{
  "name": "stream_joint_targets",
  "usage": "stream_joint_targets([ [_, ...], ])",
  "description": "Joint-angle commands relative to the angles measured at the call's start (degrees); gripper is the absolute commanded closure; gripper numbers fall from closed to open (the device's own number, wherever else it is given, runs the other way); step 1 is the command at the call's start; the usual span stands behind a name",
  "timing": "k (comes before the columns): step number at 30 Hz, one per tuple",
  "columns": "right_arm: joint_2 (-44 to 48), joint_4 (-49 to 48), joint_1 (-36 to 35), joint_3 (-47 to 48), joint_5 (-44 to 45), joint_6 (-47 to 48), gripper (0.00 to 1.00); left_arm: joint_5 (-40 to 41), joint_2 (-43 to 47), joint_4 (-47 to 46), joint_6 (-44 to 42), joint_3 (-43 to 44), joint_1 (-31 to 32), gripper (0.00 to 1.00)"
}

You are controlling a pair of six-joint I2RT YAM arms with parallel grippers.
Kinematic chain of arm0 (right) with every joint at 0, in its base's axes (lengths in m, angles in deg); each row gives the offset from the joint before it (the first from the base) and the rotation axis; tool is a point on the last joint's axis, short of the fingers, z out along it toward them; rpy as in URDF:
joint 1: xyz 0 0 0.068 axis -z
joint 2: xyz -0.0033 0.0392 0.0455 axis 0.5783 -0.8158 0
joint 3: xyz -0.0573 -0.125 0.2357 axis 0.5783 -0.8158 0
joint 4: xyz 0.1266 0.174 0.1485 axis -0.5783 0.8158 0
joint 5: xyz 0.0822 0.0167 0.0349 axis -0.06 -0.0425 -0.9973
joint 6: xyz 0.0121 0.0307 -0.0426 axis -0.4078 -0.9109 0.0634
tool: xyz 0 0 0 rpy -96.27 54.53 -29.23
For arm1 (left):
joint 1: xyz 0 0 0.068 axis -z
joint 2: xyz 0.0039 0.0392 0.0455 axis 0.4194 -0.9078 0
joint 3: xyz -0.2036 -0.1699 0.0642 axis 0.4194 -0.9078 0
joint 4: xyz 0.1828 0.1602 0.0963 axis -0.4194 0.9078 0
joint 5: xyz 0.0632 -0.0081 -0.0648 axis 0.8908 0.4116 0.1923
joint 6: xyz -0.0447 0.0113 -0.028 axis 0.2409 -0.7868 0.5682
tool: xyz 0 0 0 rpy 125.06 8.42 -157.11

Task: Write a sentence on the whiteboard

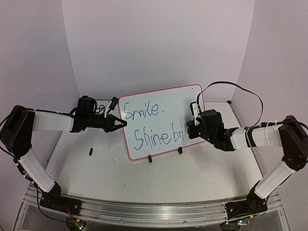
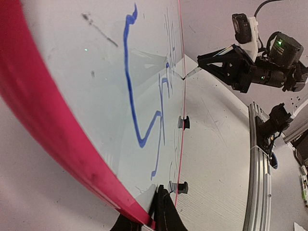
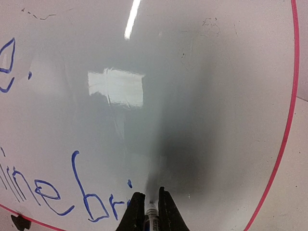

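The whiteboard (image 1: pixel 178 103) stands tilted on two black clip feet (image 1: pixel 150 159) at the table's middle. Blue writing on it reads "Smile." above "Shine bri". My left gripper (image 1: pixel 122 124) is shut on the board's left red frame edge; in the left wrist view its fingers (image 2: pixel 166 211) pinch that frame (image 2: pixel 53 130). My right gripper (image 1: pixel 192 127) is shut on a blue marker (image 3: pixel 151 214), whose tip touches the whiteboard (image 3: pixel 192 72) just right of the "i". From the left wrist, the right gripper (image 2: pixel 204 65) and the marker tip (image 2: pixel 186 76) show at the board's far edge.
A small black cap-like piece (image 1: pixel 91 151) lies on the table left of the board. My left wrist camera sits beside the board's upper left corner. White walls enclose the back and sides. A metal rail (image 1: pixel 144 211) runs along the near edge.
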Motion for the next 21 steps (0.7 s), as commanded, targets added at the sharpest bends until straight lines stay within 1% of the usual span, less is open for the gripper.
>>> stream_joint_targets([
  [1,-1.17,-2.71,0.14,3.27,-1.27,0.16,1.00,13.99,-3.03,7.90,-7.94,-1.43,0.66,1.00],
  [6,-2.12,-2.66,-0.50,3.24,-2.54,-0.51,1.00,14.10,-2.85,7.84,-7.99,-1.50,0.66,1.00],
  [15,-1.36,-2.29,-1.00,0.38,-3.23,-1.94,1.00,14.04,-3.04,7.92,-8.03,-1.51,0.68,1.00],
  [21,0.16,-1.81,-1.05,-1.49,-0.93,-2.53,1.00,13.99,-3.12,7.91,-7.96,-1.49,0.73,1.00],
])
